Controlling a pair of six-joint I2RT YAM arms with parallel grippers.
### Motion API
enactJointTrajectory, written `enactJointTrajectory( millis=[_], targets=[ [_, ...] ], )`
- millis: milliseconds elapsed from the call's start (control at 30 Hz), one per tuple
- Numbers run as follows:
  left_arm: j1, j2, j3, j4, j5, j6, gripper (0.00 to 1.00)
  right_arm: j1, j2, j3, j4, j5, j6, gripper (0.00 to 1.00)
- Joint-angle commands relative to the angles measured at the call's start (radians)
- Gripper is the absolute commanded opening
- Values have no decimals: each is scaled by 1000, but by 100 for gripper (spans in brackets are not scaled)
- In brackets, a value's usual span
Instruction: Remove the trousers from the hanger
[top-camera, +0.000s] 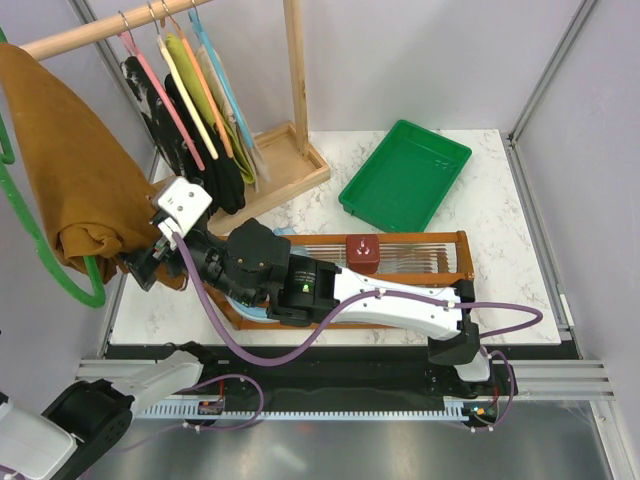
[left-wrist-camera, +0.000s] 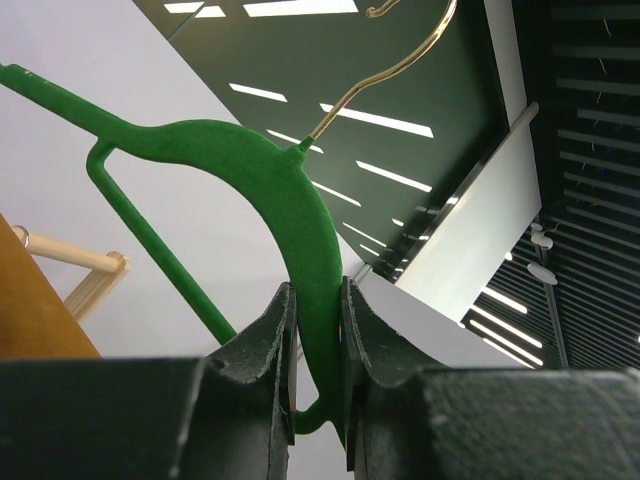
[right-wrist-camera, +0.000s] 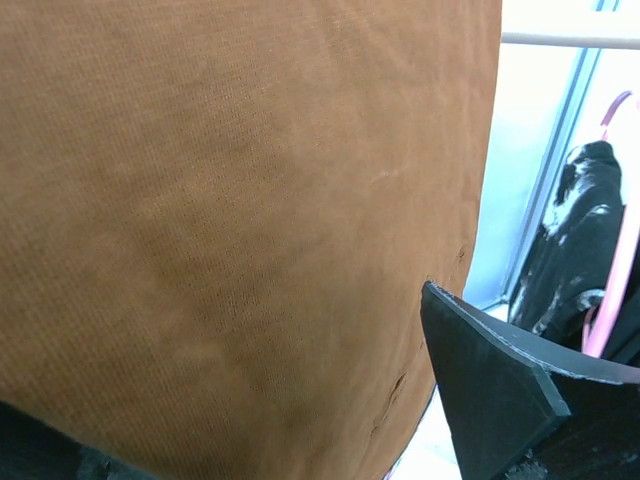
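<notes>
The rust-brown trousers (top-camera: 70, 170) hang folded over the green hanger (top-camera: 60, 280) at the far left, raised off the table. In the left wrist view my left gripper (left-wrist-camera: 318, 330) is shut on the hanger (left-wrist-camera: 230, 150) just below its metal hook, and a strip of the trousers (left-wrist-camera: 30, 310) shows at the left edge. The left gripper itself is out of the top view. My right gripper (top-camera: 143, 263) is at the trousers' lower folded end. In the right wrist view the trousers (right-wrist-camera: 230, 200) fill the frame and lie between the wide-apart jaws of my right gripper (right-wrist-camera: 270, 440); one finger (right-wrist-camera: 500, 390) shows.
A wooden rack rail (top-camera: 100, 30) holds a pink hanger (top-camera: 165, 95), other coloured hangers and a black garment (top-camera: 215, 160) just right of the trousers. A green tray (top-camera: 405, 175) lies at the back right. An orange wooden crate (top-camera: 440, 255) holds a dark red block (top-camera: 362, 253).
</notes>
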Motion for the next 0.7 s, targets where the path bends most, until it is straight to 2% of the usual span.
enactJointTrajectory(
  millis=[0, 267, 467, 667],
  targets=[
    [-9, -15, 12, 192, 9, 41, 2, -3, -53, 20, 65, -30, 34, 94],
    [-18, -27, -4, 193, 0, 37, 2, -3, -51, 34, 66, -47, 58, 94],
    [-24, -35, -7, 192, -9, 51, 2, 2, -105, -40, 86, -68, 90, 94],
    [-32, -35, -10, 195, -13, 48, 2, 3, -61, 29, 88, -48, 60, 90]
  ],
)
